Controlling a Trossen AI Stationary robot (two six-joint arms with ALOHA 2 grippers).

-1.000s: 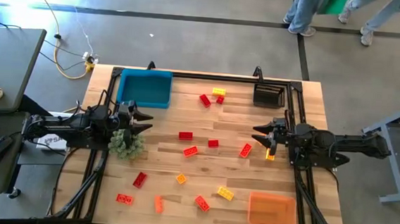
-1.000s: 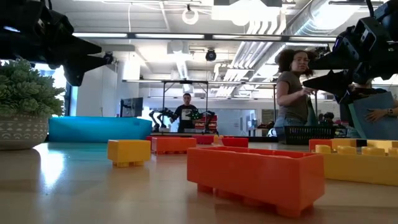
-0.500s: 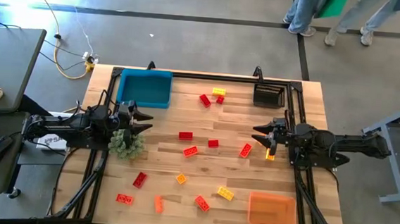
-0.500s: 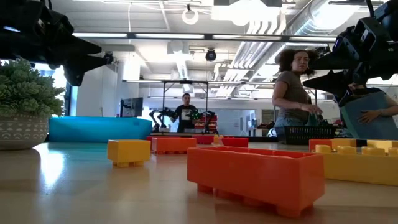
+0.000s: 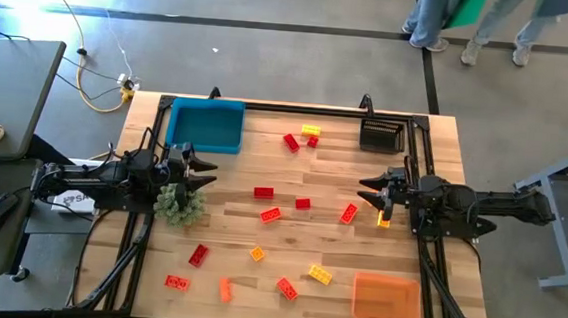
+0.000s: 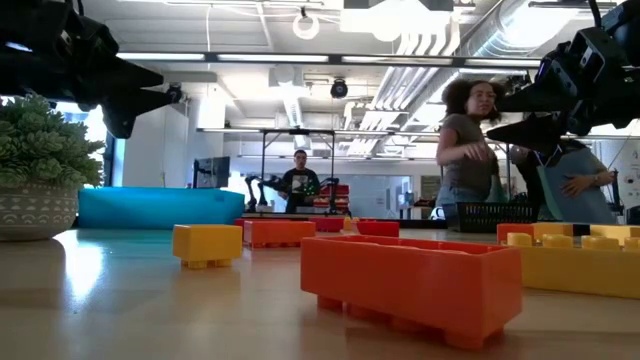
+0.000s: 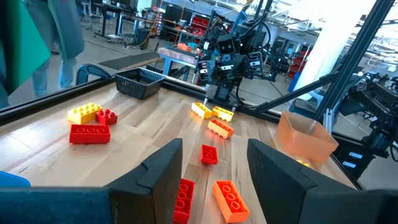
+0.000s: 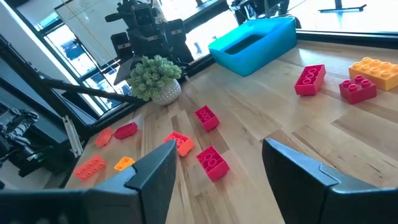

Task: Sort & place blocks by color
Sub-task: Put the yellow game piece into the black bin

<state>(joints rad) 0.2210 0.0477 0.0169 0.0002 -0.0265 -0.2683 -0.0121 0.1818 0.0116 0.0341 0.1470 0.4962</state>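
Observation:
Red, orange and yellow blocks lie flat and scattered over the wooden table [image 5: 263, 168]: a red one [image 5: 264, 192] near the middle, a yellow one [image 5: 311, 130] at the far side, another yellow one [image 5: 320, 274] near the front. My left gripper [image 5: 209, 172] hangs level above the table's left side, open and with nothing between its fingers; in its wrist view [image 7: 214, 152] only blocks far below show between them. My right gripper [image 5: 364, 190] hangs level at the right side, also open with nothing in it [image 8: 219, 149]. An orange-yellow block [image 5: 383, 219] lies under the right arm.
A blue bin [image 5: 206, 126] stands at the far left, a black basket [image 5: 382, 136] at the far right and an orange bin [image 5: 387, 299] at the near right. A green plant in a pot [image 5: 179, 204] stands just below my left gripper. People stand beyond the far edge.
Both arms have kept still and no block has moved. Beyond the table's far edge, the people have shifted where they stand.

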